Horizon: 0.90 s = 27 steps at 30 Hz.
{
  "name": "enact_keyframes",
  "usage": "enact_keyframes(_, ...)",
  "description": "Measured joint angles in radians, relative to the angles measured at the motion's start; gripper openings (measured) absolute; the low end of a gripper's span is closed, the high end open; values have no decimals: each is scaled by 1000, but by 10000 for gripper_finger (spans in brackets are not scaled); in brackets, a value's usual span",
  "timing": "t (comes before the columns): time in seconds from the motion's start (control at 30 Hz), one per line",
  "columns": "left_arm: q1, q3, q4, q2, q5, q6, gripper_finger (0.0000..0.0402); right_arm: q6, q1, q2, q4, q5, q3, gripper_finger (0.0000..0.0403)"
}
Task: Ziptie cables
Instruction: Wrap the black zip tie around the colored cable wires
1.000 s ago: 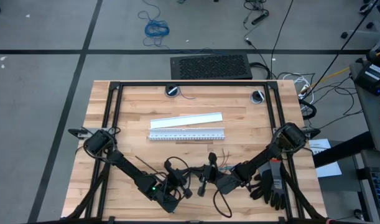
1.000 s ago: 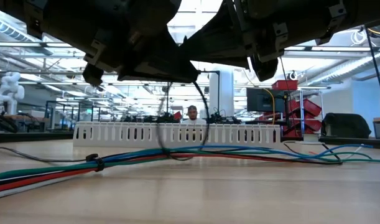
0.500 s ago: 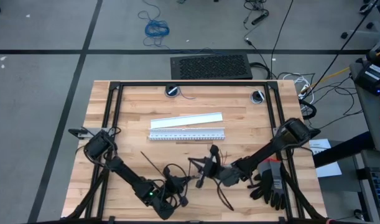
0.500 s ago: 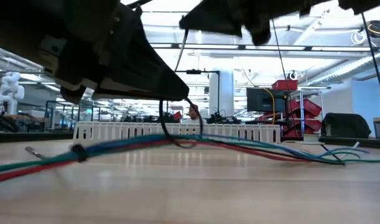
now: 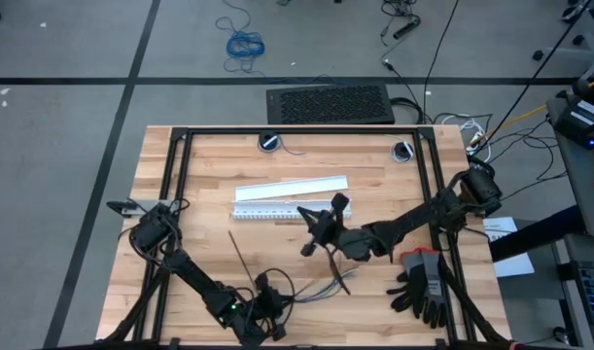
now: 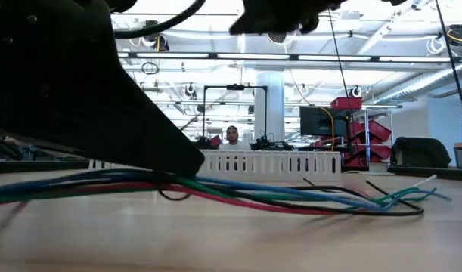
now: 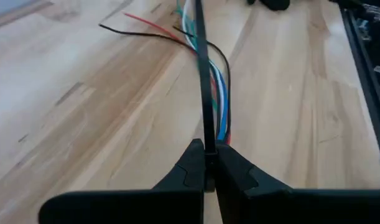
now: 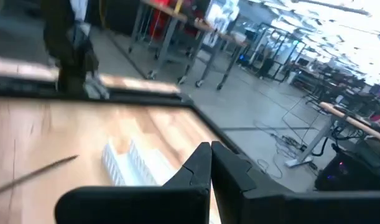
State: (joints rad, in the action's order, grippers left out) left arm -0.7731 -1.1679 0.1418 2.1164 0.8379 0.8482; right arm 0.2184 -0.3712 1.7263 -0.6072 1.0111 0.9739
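The cables (image 5: 321,285), a thin bundle of blue, green, red and white wires (image 7: 222,106), lie along the table near its front edge (image 6: 276,198). My left gripper (image 5: 277,296) sits low at their left end, shut on a black ziptie (image 7: 202,74) that runs out over the bundle. A thin dark strip sticks out from my left arm. My right gripper (image 5: 314,228) hangs shut above the table's middle, clear of the cables, with nothing between its fingers (image 8: 210,149). My left gripper (image 7: 208,149) pinches the black ziptie between its two fingertips, at the strip's near part (image 7: 206,138). The fingers slant down from the table's near left and lie along the strip. The strip runs straight ahead above the wires. Whether the fingers also touch the wires, I cannot tell.
A white slotted strip (image 5: 292,211) and a flat white strip (image 5: 292,188) lie across the table's middle, behind the right gripper. Black gloves (image 5: 423,287) rest at the near right. A black frame (image 5: 180,146) borders the tabletop.
My right gripper has risen from the cables and gone toward the far edge, rolling as it went, still shut. My left gripper has sunk and drawn toward the near edge, and the bundle's left end, raised half a second ago, has come down to the table.
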Motion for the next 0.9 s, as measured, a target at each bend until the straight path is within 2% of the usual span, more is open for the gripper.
enact_keyframes(0.13,-9,0,-3,25,1,8,16,-53,23,-3,116,-67,0,0)
enact_keyframes(0.2,-10,0,-1,26,4,10,16,-57,5,-7,159,-65,-1,1)
enact_keyframes(0.3,-10,0,4,26,21,10,16,-44,-102,-56,161,-84,-2,8)
enact_keyframes(0.37,-9,0,5,26,32,10,16,-79,-201,-102,157,-150,0,19)
enact_keyframes(0.47,-4,0,4,26,50,10,16,-220,-317,-108,199,-200,1,45)
enact_keyframes(0.57,4,0,7,26,74,10,16,-474,-376,-10,233,-201,-18,80)
enact_keyframes(0.67,18,0,5,26,108,9,16,-639,-379,152,128,-135,-25,116)
enact_keyframes(0.83,46,0,-1,25,122,9,16,-653,-322,386,-308,-115,-24,165)
enact_keyframes(0.9,54,0,-1,25,121,10,16,-680,-299,444,-420,-121,-24,179)
